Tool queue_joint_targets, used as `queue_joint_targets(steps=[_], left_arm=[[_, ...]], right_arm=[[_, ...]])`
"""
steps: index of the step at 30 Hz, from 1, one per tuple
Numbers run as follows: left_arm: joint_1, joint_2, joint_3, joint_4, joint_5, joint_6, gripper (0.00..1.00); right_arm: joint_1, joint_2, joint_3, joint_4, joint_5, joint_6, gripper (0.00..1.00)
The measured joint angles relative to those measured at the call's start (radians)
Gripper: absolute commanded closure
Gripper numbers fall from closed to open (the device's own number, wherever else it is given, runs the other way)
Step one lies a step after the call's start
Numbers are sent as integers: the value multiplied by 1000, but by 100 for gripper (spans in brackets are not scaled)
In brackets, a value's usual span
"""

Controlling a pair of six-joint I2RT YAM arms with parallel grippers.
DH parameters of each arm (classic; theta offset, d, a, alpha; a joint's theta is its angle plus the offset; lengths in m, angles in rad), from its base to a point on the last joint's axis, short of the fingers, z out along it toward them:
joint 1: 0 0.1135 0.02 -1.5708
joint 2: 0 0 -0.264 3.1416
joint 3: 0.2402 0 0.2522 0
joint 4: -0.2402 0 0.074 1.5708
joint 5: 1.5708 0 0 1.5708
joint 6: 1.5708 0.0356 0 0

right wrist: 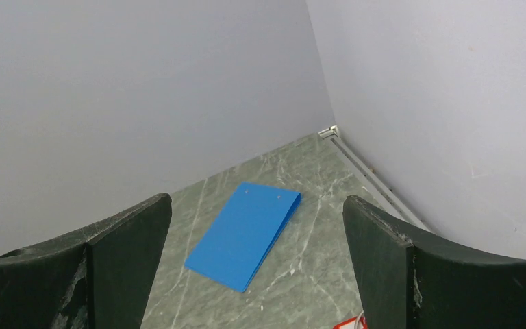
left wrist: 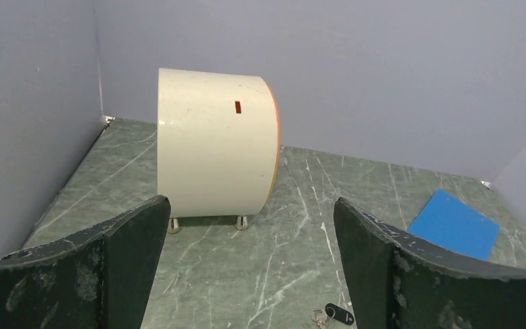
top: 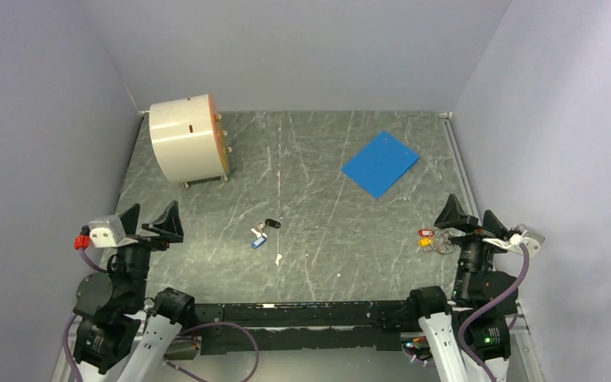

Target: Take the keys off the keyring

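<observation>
Red and orange tags mark the keys [top: 425,236], which lie on the marbled surface [top: 342,207] touching the wire keyring [top: 445,243], just beside our right pincer [top: 472,220] on its inner side. We hold that pincer spread wide, gripping nothing. Our left pincer [top: 151,220] is spread wide too, well apart from them. Other tagged keys [top: 264,233] lie between both pincers.

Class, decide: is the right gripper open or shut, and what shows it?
Open. In its wrist view the right gripper has fingers wide apart, the blue sheet showing between them.
</observation>
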State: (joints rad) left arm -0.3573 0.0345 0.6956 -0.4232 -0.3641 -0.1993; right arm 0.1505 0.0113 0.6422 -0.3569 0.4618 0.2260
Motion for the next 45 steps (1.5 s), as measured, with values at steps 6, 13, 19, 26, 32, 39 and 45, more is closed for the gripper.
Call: queue_joint_targets(steps=[6,13,19,26,32,39,45], left_arm=[[0,0,0,0,0,4,5],[2,0,0,1,0,4,5],[11,0,0,1,13,5,5],[11,-10,0,-3,55,15,5],[11,-23,0,-8,53,14,5],[11,-23,0,-6,57,15,5],[-7,-23,-19,3,63,23,5]], right_arm=[[0,0,0,0,1,1,1],[0,1,0,-1,21,32,1],[0,82,34,-68,61,121,1],[1,257,94,-220,64,269,1],[1,519,192,-357,30,327,4],[-8,764,211,-428,-36,356,4],[-202,938,177,-409,-200,359,6]])
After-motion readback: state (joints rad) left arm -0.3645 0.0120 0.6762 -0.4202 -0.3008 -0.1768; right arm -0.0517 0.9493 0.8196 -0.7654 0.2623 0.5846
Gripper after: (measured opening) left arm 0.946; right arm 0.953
